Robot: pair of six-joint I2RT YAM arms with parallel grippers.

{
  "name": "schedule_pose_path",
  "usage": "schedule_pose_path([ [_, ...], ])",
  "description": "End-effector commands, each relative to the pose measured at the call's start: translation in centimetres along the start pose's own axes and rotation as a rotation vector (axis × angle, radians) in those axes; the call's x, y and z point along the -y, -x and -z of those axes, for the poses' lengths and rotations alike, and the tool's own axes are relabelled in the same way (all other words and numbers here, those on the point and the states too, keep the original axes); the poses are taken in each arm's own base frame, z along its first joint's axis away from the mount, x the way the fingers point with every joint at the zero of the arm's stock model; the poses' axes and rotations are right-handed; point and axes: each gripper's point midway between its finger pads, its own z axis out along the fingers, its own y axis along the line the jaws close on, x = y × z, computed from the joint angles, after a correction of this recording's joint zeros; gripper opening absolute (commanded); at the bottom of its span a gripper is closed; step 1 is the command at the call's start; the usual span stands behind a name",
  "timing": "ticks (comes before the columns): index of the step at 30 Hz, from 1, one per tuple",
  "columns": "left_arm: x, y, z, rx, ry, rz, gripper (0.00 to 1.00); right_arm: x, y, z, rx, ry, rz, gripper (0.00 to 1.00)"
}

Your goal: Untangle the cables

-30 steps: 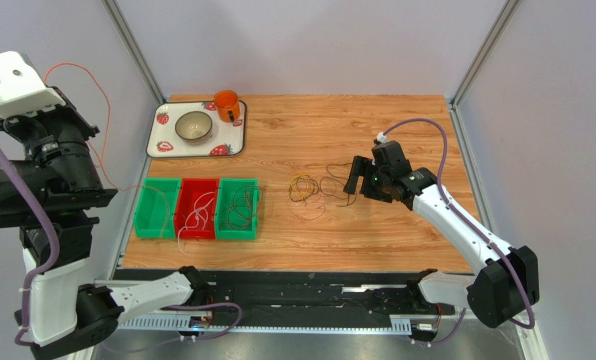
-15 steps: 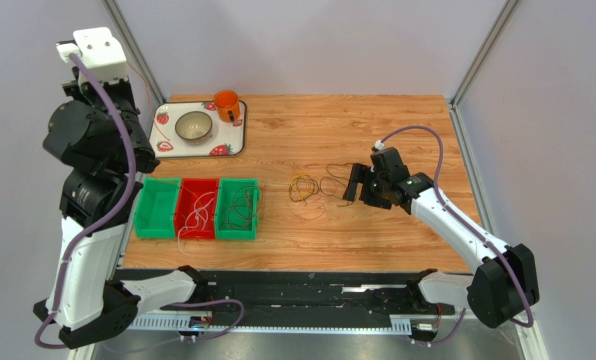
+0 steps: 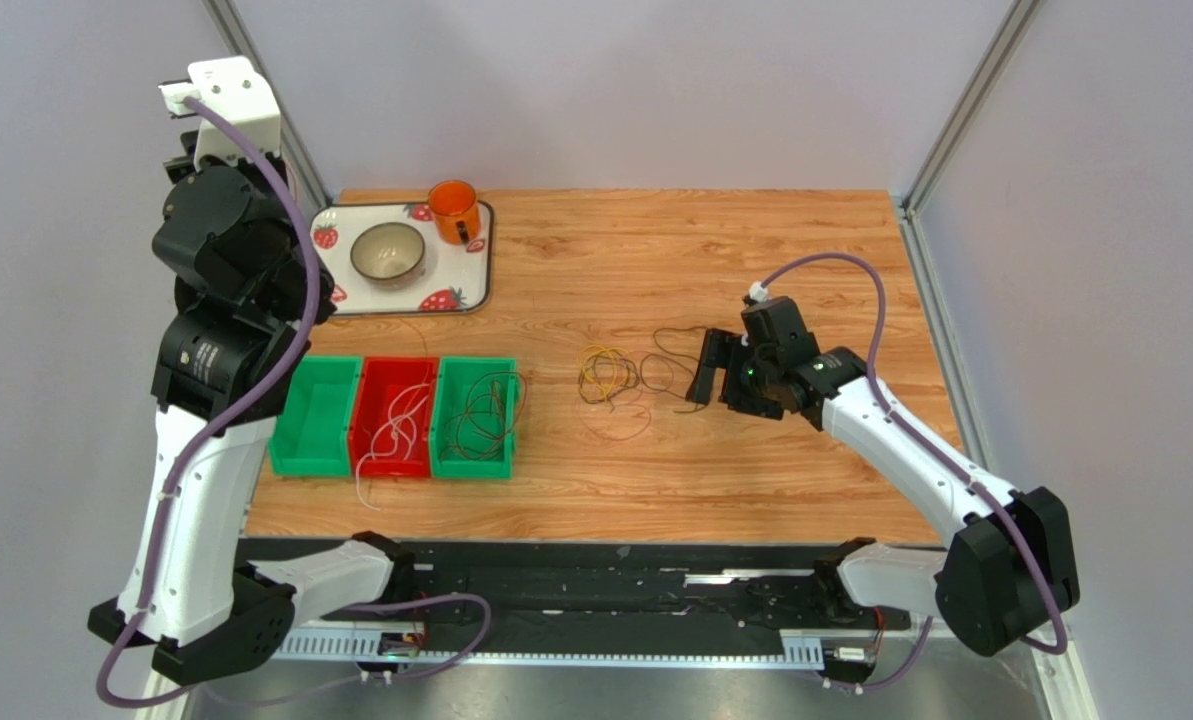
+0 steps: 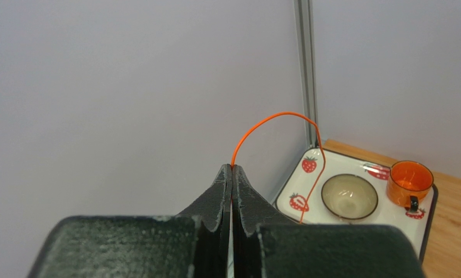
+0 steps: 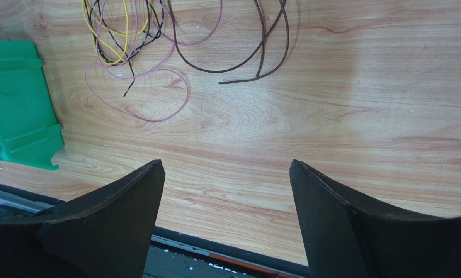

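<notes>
Pale grey walls close in a wooden desk (image 3: 798, 255), and the left tool (image 4: 232, 172) is held high against the corner post, its jaws pinched tight on a thin orange cable (image 4: 273, 116). That cable arcs up from the pinch and drops past the strawberry tray (image 4: 296, 202); where its far end lies I cannot tell.

The right tool (image 5: 225, 169) hangs wide open and holds nothing, low over bare wood. Just beyond it lies a loose brown cable (image 5: 256, 52). Beside that is the remaining knot (image 3: 610, 375) of yellow, black and pink wires.

- **Slipping:** the wire is very fine, so it may slide out of the closed jaws if the hanging part catches.
- **Snagging:** the dangling length passes close to the bowl (image 4: 349, 196) and the orange mug (image 4: 411, 180), and a swing could hook the mug's handle or drag the tray.
- **Missed or mixed grasp:** closing where it hovers, the right tool would likely grip nothing, and reaching into the knot could gather several wires and tighten them.
</notes>
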Motion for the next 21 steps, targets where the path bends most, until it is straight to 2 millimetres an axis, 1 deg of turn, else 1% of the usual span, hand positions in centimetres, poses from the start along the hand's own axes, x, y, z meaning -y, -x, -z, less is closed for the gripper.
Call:
schedule_pose_path([
  [1, -0.2, -0.6, -0.3, -0.01, 0.006, 0.071, 0.0, -0.4, 0.8, -0.2, 0.029, 0.019, 0.022, 0.84],
  [5, 0.1, -1.4, -0.4, -0.019, -0.002, 0.06, 0.0, -0.4, 0.6, -0.6, 0.02, 0.018, 0.021, 0.84],
  [7, -0.6, -1.6, -0.1, -0.028, 0.019, 0.063, 0.0, -0.3, 0.6, -0.9, 0.014, 0.016, 0.018, 0.84],
  [9, -0.1, -1.9, 0.0, -0.024, -0.012, 0.073, 0.0, -0.4, 0.6, -1.0, 0.012, 0.019, 0.018, 0.83],
  [10, -0.2, -2.1, 0.3, -0.024, -0.018, 0.094, 0.0, -0.4, 0.6, -1.1, 0.01, 0.02, 0.018, 0.83],
  [13, 1.3, -4.1, 0.1, -0.061, -0.043, 0.075, 0.0, -0.7, 0.6, -1.3, 0.005, 0.029, 0.014, 0.84],
  [14, 2.2, -5.4, 0.0, -0.085, -0.053, 0.049, 0.0, -0.8, 0.7, -1.3, 0.004, 0.031, 0.012, 0.83],
  [16, 2.7, -6.5, 0.1, -0.103, -0.06, 0.06, 0.0, -0.9, 0.7, -1.3, 0.003, 0.035, 0.011, 0.83],
  [17, 3.2, -7.8, 0.1, -0.126, -0.065, 0.045, 0.0, -0.8, 0.6, -1.3, -0.001, 0.034, 0.012, 0.83],
  [19, 3.3, -8.7, 0.3, -0.137, -0.078, 0.081, 0.0, -0.7, 0.6, -1.2, 0.003, 0.029, 0.014, 0.83],
  [20, 3.4, -9.9, 0.2, -0.163, -0.072, 0.064, 0.0, -0.6, 0.5, -1.3, 0.002, 0.025, 0.018, 0.83],
  [21, 3.5, -10.5, 0.3, -0.177, -0.071, 0.078, 0.0, -0.4, 0.4, -1.3, 0.002, 0.02, 0.019, 0.83],
])
